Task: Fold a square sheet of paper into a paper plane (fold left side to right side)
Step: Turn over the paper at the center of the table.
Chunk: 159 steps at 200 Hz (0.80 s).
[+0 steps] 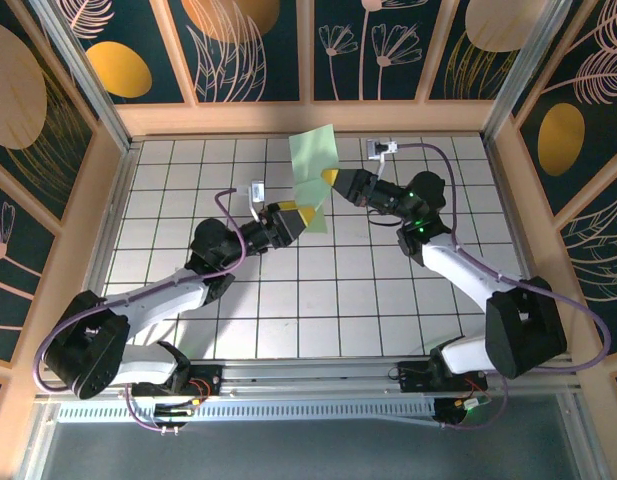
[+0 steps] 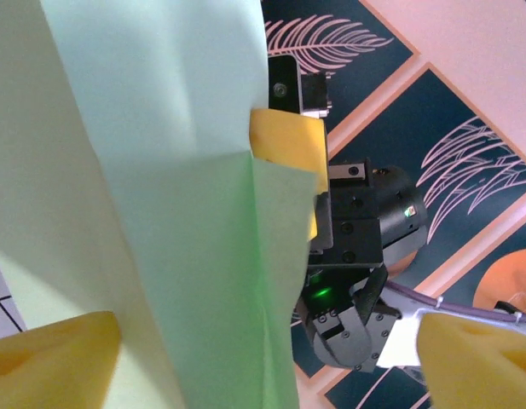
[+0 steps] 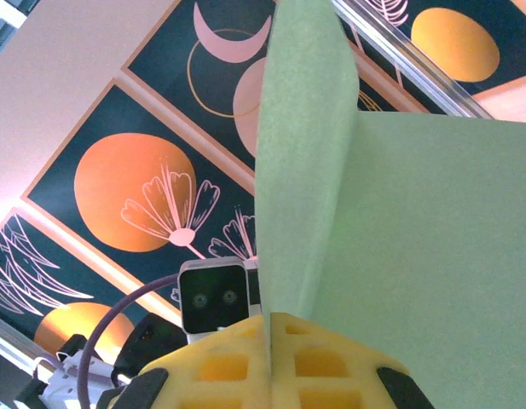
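Over tiled table [image 1: 188,170], right claw [image 1: 331,178] pinches paper [image 1: 312,158].

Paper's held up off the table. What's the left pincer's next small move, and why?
Probably close the left pincer on the green paper: its pads stand apart on either side of it, while the right pincer alone pinches it.

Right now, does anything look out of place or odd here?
Yes. The pale green paper is off the table, standing upright in mid-air, pinched by the shut right gripper. It is bent into uneven flaps rather than one flat fold. The left gripper is open around its lower part.
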Each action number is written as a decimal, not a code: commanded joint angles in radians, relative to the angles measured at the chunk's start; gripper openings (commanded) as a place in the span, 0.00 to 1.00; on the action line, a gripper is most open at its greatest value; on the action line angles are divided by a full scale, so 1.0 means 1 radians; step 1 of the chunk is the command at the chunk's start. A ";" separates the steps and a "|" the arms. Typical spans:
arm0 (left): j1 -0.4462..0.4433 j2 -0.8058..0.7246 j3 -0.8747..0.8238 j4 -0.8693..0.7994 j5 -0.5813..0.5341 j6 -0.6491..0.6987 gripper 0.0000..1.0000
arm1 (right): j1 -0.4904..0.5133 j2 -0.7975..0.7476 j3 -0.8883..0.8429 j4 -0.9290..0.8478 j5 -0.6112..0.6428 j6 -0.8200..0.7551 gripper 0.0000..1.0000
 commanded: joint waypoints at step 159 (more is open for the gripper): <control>-0.003 -0.042 0.009 -0.069 -0.092 0.031 0.00 | -0.015 -0.115 0.012 -0.368 0.122 -0.292 0.42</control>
